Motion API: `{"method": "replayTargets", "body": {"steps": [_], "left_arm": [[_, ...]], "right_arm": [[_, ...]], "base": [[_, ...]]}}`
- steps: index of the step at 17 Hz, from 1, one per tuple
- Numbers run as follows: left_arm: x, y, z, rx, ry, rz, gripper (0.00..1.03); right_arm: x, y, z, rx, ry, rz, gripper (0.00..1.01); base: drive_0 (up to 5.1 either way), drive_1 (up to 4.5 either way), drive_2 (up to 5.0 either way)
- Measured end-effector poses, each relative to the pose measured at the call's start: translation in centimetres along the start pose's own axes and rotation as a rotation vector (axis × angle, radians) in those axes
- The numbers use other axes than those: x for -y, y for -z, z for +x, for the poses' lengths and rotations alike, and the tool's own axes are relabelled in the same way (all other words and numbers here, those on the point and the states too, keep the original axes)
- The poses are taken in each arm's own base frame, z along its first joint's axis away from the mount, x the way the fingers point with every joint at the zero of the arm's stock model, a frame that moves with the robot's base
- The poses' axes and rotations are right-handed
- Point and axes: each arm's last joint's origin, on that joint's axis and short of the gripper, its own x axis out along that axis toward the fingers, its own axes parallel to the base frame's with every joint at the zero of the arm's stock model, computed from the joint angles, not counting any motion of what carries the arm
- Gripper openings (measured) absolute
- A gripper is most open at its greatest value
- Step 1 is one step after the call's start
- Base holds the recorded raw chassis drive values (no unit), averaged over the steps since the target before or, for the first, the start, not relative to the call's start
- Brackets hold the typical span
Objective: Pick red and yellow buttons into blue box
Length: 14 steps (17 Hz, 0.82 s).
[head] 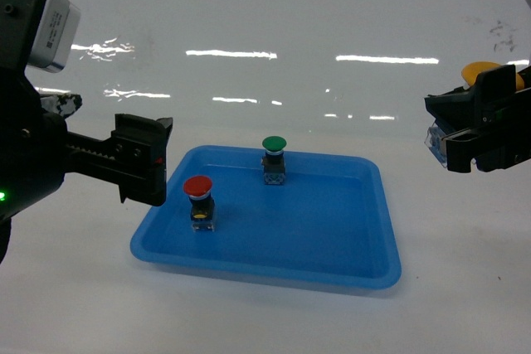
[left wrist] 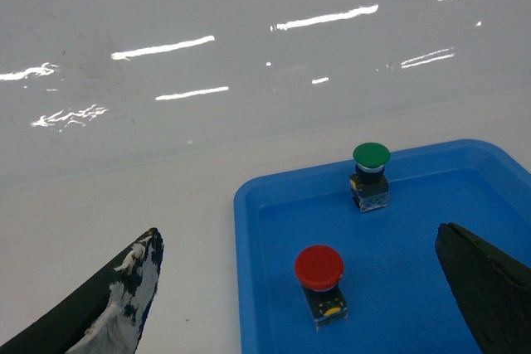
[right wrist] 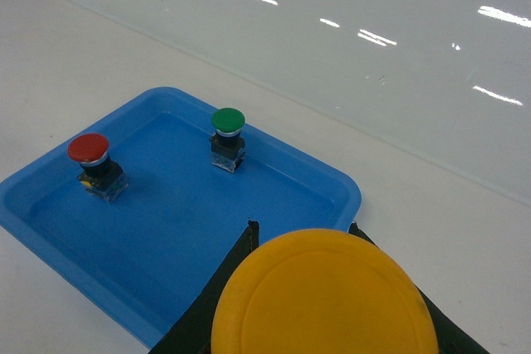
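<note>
Yellow button [right wrist: 323, 292] — no legible markings

Black arms; left claw [head: 153, 170] toothed rail, silver box, green light.

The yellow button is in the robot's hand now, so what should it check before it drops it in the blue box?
1. Yellow button held in the right gripper: ok.
2. Gripper over the blue box: not ok, it is off to the right side.
3. Free floor in the box for it: ok.
4. Red button already in the box, upright: ok.
5. Green button clear of the drop spot: ok, near the back wall.
6. Left gripper out of the way: ok, open, at the left edge.
</note>
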Motion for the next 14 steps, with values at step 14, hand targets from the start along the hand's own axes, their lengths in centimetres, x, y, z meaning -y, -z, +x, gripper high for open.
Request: {"method": "replayTargets", "body": {"steps": [14], "left_arm": [[3.4,6.4,10.5,-0.210,0.083,0.080,0.98]], "right_arm": [[0.0,0.0,0.0,0.000,0.000,0.000,0.27]], "base": [[0.0,0.00,0.0]]}}
